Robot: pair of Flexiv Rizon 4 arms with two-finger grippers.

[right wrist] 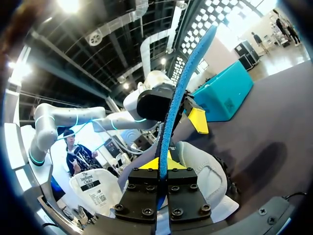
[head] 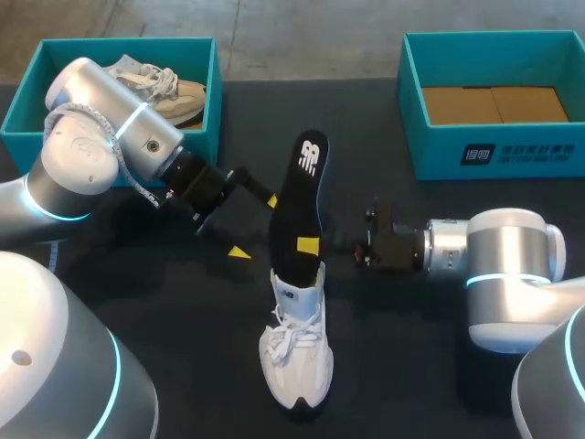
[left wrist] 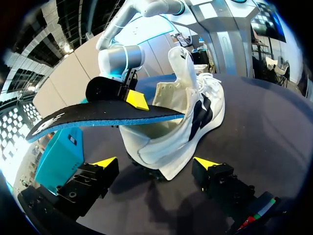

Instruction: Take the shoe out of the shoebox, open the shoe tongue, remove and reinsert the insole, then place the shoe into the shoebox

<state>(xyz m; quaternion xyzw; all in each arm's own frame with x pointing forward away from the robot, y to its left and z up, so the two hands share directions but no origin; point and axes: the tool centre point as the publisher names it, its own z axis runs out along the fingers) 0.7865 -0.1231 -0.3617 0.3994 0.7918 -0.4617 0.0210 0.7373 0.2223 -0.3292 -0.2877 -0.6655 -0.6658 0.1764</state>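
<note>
Two teal boxes sit at the top corners of the head view. The left box, upper left, has a tan shoe lying in it.

Left pincer: centre-left of the frame, fingers spread wide, nothing in them. In its own wrist view the white shoe stands just ahead of the open fingers, heel toward them. As far as I can see there is no contact.

Centre: white shoe stands on the dark table, toe toward the bottom edge and outside either box. The black insole slants up out of its opening toward the top of the frame. Its lower end is down inside the collar.

Right pincer: comes in from centre-right and is clamped on the insole close above the collar. Its wrist view shows the insole edge-on, pinched between the two fingers. I cannot tell whether the insole is on its way out or in.

Right box, upper right: only cardboard inside.

Risks as I judge them:
- Nothing pins the shoe. Any pull or push on the insole could drag or tip it.
- If pushed in, the soft foam could buckle or catch on the tongue or collar and fold under.
- The pinch is narrow, so the long free end could swing or slip.
</note>
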